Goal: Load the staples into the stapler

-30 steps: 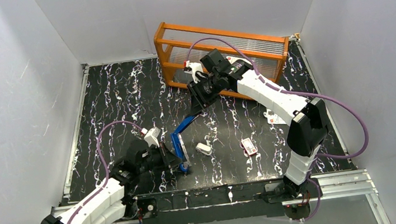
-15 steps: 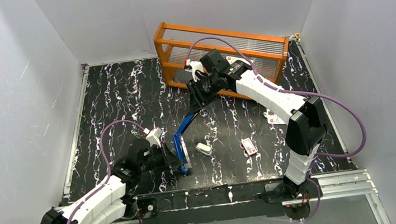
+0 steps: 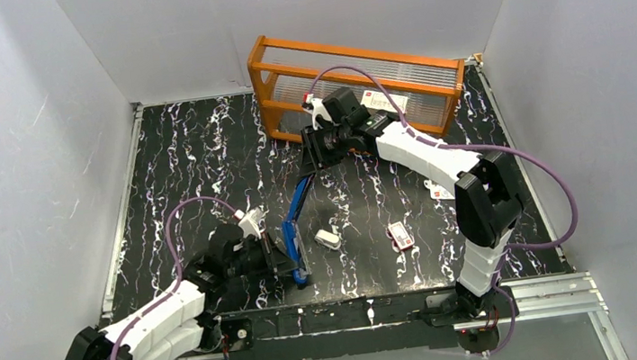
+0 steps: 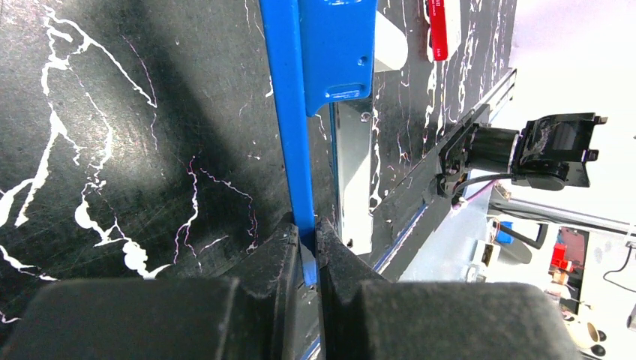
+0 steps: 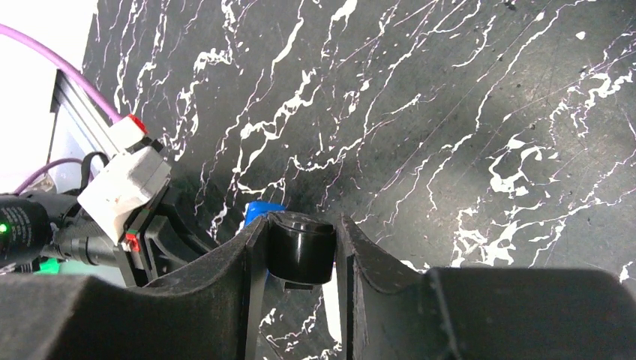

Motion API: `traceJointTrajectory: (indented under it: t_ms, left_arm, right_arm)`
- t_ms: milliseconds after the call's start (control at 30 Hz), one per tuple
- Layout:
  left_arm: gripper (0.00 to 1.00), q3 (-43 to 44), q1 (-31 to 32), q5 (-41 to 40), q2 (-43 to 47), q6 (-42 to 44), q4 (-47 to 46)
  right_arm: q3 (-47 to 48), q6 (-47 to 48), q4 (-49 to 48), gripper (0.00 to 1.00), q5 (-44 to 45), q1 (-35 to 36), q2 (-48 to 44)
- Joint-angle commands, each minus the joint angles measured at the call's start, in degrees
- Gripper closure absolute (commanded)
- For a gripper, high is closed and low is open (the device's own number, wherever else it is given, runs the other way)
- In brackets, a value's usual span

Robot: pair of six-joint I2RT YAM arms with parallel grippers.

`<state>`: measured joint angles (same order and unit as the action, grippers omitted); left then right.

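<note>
Left hand [image 4: 304,251] clamped tight on the lower blue edge of the stapler [image 3: 295,230]; right hand [image 5: 300,246] pinching its black front end, held high, stapler gaping open; staples box [image 3: 402,236] flat on the counter [image 3: 195,158], well right of the left hand.

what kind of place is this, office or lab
Most likely a robot lab test cell, not an office: plain white walls box in a marble-patterned table, and the left arm and right arm are bolted to a metal rail at its edge.
</note>
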<state>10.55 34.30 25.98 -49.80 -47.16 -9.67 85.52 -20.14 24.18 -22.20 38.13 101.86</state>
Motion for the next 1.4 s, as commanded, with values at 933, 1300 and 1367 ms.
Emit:
traceJointTrajectory:
  t_ms: [933, 1300, 1367]
  left_arm:
    - [1.00, 2.29, 0.76, 3.22, -5.40, -0.54, 0.71]
    - [1.00, 5.55, 0.55, -0.77, -11.01, -4.66, -0.78]
    - [1.00, 5.87, -0.13, -1.34, -12.16, -6.19, -2.29]
  right_arm:
    - [-6.01, -6.79, -12.55, 0.22, 11.10, -0.38, -1.33]
    - [-23.64, -8.50, -15.71, 0.21, 10.43, 5.06, -14.92]
    - [-28.24, -10.70, -18.03, 0.20, 10.75, 7.24, -16.97]
